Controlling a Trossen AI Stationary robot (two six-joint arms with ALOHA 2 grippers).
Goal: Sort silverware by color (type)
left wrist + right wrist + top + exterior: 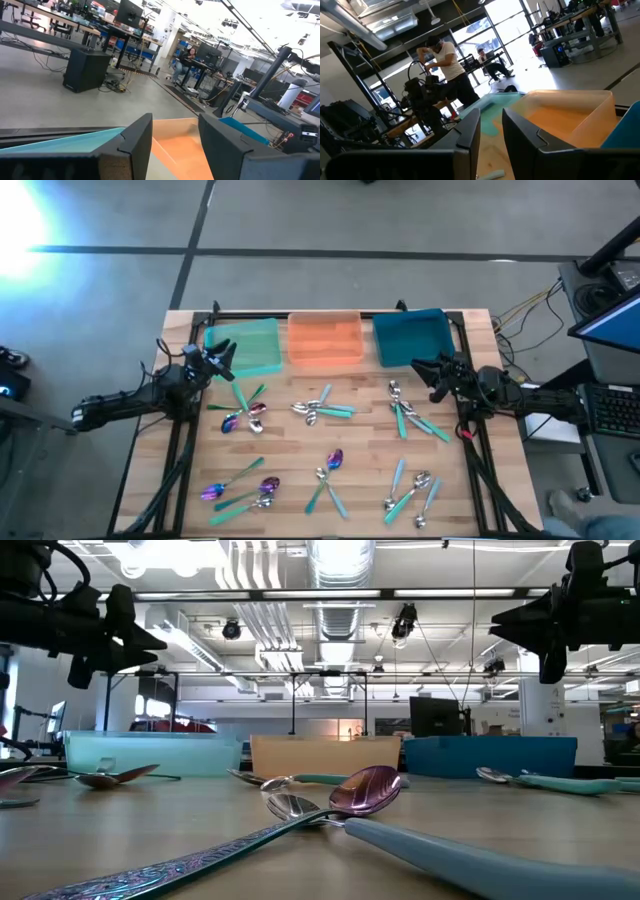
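On table, sorting not started, by look of it. All spoons (322, 411) lie loose on wood, in small mixed heaps: purple heads, silver heads with teal handles, silver heads with grey-blue handles. None in any tray.

Along far edge, three trays in row: green tray (243, 346), orange tray (325, 340), teal tray (412, 338). All three look bare inside.

Left gripper (224, 360) up in air by green tray, fingers spread, nothing held. Right gripper (424, 367) up in air by teal tray, fingers a little apart, nothing held.

Every spoon left to move.
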